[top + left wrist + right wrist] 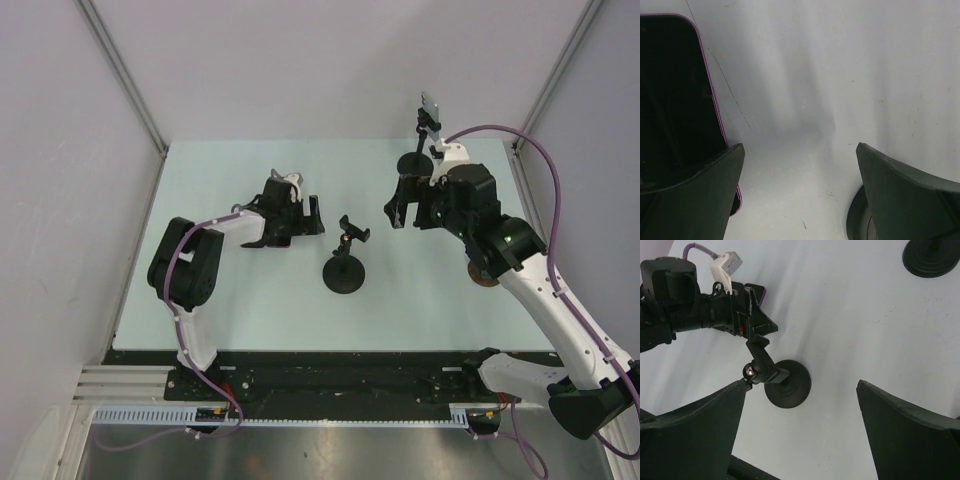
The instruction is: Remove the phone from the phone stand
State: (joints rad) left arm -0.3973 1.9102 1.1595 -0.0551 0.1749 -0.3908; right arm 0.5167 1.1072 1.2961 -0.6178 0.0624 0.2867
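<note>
A phone [675,95] with a black screen and a purple edge lies flat on the white table at the left of the left wrist view, its lower corner under my left finger [695,195]. My left gripper [800,150] is open and empty just above the table; in the top view [314,218] it covers the phone. The black phone stand [344,272] stands at mid table with its clamp [353,232] empty, and it shows in the right wrist view [787,385]. My right gripper [801,385] is open and empty, raised to the right of the stand [397,208].
A second black stand [415,164] with a tall arm and clamp [430,105] stands at the back right, its base in the right wrist view [932,257]. The first stand's base edge [857,220] lies by my left gripper's right finger. Enclosure walls ring the table [240,300].
</note>
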